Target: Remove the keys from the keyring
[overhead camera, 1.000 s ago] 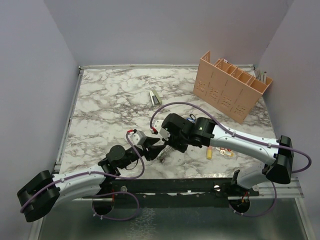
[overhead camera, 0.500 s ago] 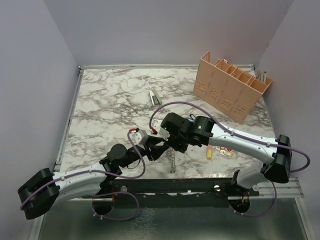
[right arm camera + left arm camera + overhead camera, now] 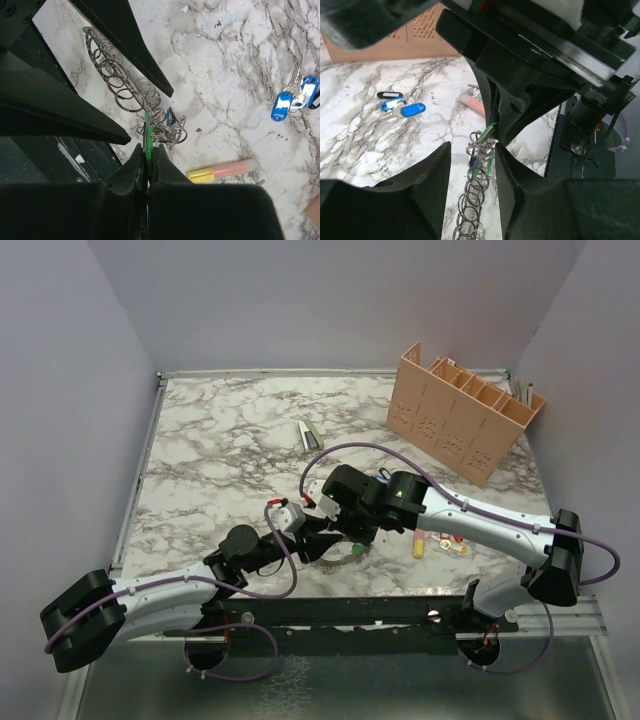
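1. Grip first: my right fingers (image 3: pixel 137 162) are clamping shut on the green key (image 3: pixel 148 131), its plastic head edge-on between the tips.
2. My left fingers (image 3: pixel 437 170) are standing open, one on each side of the keyring (image 3: pixel 470 210). The left wrist view is showing a gap on both sides, so nothing is held there.
3. The keyring is hanging in the air, pulled out into a long loose coil above the front part of the surface (image 3: pixel 225 60), between the two arms. The green key and a small blue key (image 3: pixel 170 116) are bunching with thin rings at the coil's end, right at my right fingertips.
4. I am reading this step as working the green key off the coil's end. To do it well, I am planning to close the left fingers on the coil just behind the bunch as an anchor. I would then lead the key round along the wire's turns; a straight pull would probably only stretch the coil.
5. Further out, a bunch of blue-tagged keys (image 3: pixel 292 97) is lying well apart from the ring, apparently already off. A yellow-and-pink marker (image 3: pixel 222 171) is sitting near my right fingers, and I am keeping clear of it.
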Robot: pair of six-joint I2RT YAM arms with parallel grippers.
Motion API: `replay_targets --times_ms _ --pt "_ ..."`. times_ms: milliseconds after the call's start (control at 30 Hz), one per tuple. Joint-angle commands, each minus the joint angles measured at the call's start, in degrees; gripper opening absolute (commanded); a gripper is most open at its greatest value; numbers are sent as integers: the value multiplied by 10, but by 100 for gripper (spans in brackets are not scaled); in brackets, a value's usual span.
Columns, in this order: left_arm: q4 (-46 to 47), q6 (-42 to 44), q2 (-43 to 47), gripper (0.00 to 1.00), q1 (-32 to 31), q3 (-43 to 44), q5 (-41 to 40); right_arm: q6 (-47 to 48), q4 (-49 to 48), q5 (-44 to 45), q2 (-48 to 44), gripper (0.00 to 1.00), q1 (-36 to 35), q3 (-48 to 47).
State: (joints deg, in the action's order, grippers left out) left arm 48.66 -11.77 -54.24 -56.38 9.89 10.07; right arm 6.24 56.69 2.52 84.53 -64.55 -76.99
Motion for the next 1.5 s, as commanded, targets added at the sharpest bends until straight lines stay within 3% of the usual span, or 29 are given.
replay_targets --times_ms 0,400,1200,1467 --pt "6 40 32 42 -3 -18 -4 3 1 -16 -12 1 -2 -5" --pt "3 83 26 38 -2 -21 0 20 5 -21 -27 1 -2 7" --pt "0 180 -33 27 12 27 131 57 10 -62 -39 1 -2 21" --pt "0 185 -50 2 14 32 173 52 3 -51 -49 1 -2 33"
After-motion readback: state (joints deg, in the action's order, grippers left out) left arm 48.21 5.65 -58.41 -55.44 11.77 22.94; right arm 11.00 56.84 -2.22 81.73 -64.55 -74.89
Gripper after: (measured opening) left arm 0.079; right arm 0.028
